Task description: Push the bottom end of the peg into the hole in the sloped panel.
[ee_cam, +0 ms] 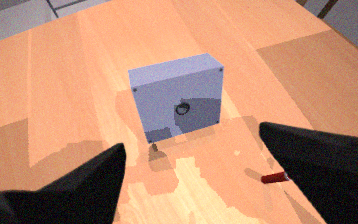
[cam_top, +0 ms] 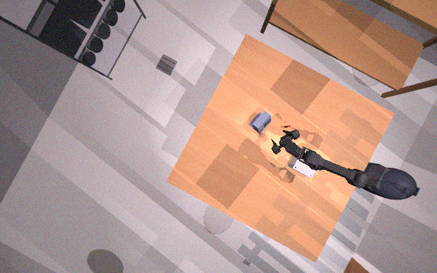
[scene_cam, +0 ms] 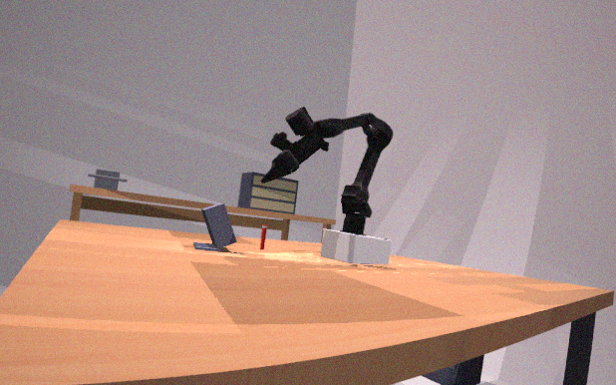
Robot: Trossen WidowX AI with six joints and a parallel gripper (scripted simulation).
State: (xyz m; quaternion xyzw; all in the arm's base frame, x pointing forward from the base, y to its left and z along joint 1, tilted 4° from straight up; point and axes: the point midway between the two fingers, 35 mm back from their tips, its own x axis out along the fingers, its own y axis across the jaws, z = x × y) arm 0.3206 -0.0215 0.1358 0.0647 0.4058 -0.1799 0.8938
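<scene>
Hovering—claw (ee_cam: 192, 165) open, round hole (ee_cam: 182, 108).

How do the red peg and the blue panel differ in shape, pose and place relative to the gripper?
The red peg is a thin rod; the blue panel is a broad flat block with one round hole. The peg stands upright; the panel leans on a slope. From the wrist, the peg sits beside one finger, the panel straight ahead. Both rest on the table, untouched by the open gripper.

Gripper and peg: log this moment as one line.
phase: approach | gripper: open, empty, above table | peg: upright on table, untouched | panel: hole empty
</scene>
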